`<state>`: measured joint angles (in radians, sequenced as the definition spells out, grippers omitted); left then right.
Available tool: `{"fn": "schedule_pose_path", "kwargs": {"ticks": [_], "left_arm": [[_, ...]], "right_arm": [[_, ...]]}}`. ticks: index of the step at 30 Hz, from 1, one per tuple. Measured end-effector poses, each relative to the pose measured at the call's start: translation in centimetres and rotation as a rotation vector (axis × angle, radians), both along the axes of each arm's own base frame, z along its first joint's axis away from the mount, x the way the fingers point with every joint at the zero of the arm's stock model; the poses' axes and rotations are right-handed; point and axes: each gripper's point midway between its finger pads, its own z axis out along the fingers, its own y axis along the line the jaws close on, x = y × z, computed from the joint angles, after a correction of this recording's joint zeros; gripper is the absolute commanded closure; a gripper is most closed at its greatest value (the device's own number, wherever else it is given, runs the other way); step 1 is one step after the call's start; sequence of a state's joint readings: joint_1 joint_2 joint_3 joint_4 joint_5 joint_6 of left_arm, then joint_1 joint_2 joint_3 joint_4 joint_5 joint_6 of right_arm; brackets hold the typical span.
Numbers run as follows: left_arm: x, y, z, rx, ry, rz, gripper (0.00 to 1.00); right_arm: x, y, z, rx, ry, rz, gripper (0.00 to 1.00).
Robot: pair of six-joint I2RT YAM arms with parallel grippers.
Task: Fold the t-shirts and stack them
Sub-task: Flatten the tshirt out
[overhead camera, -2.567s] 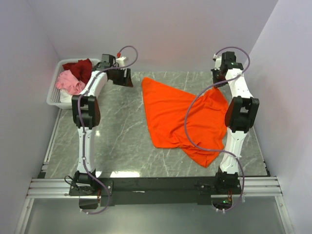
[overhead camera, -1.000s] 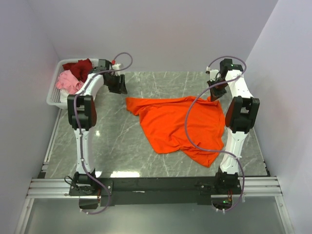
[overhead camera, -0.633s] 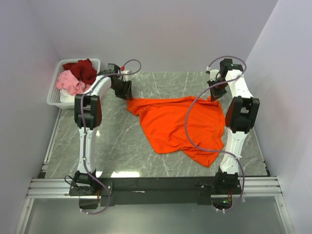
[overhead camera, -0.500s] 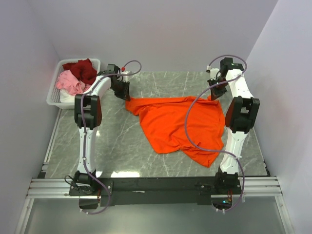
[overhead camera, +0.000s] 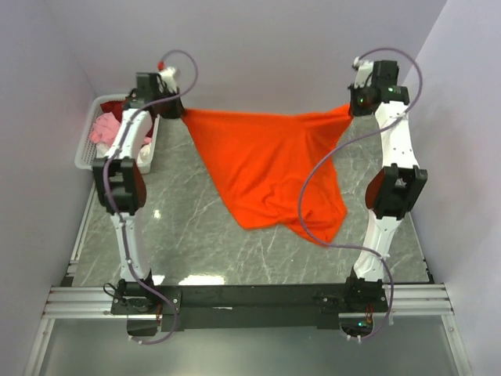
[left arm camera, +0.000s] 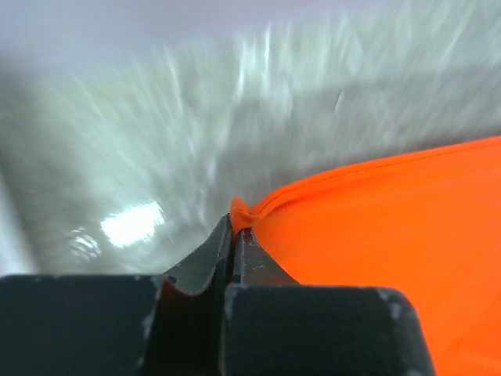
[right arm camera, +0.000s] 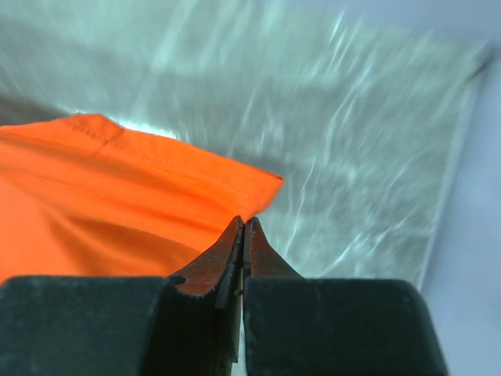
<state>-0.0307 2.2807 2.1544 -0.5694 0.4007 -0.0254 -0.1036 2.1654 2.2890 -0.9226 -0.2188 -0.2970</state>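
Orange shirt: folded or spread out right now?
Spread, unfolded: the shirt hangs stretched between the left fingers and right fingers, each shut on a top corner.

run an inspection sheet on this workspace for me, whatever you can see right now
surface: marble table, bare around the cloth
job's things: orange t-shirt stretched between both arms at the far side, lower part draping onto the table; pink shirt and dark red shirt bunched in the basket, unfolded
clutter: white basket at the far left edge, partly hidden by the left arm
grippers: left gripper shut on one corner of the orange t-shirt; right gripper shut on its other corner
cables: right arm's purple cable loops across the front of the hanging cloth
surroundings: plain walls on three sides, metal rail at the near edge
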Motion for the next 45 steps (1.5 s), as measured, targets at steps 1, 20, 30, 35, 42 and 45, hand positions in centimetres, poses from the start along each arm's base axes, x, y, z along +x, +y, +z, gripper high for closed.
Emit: {"fn": "schedule_pose_path", "kwargs": {"ticks": [1,20,30,35,42,45], "left_arm": [[0.1,0.5,2.4,0.0,-0.06,0.015,1.0],[-22.2,3.5,33.4,0.0,-0.936,0.182,1.0],[-30.6,4.1,38.1,0.06,-1.116,0.178,1.0],[-27.9,4.0,38.3,0.104,-1.056,0.156,1.0],[-16.2,3.7,25.4,0.171,-0.649,0.111,0.94],[-11.9,3.7,16.1,0.193,-0.417,0.095,0.95]], "right_arm": [[0.3,0.0,1.8,0.008,-0.053,-0.013,1.0],[-21.7,0.3,33.1,-0.04,-0.988,-0.122,1.0],[-29.4,-0.4,38.8,-0.137,-1.257,-0.195,1.0],[-24.9,-0.8,39.5,-0.145,-1.237,-0.184,1.0],[-11.0,0.8,25.2,-0.24,-0.892,-0.079,1.0],[-5.5,0.9,15.9,-0.312,-0.693,-0.027,1.0]]}}
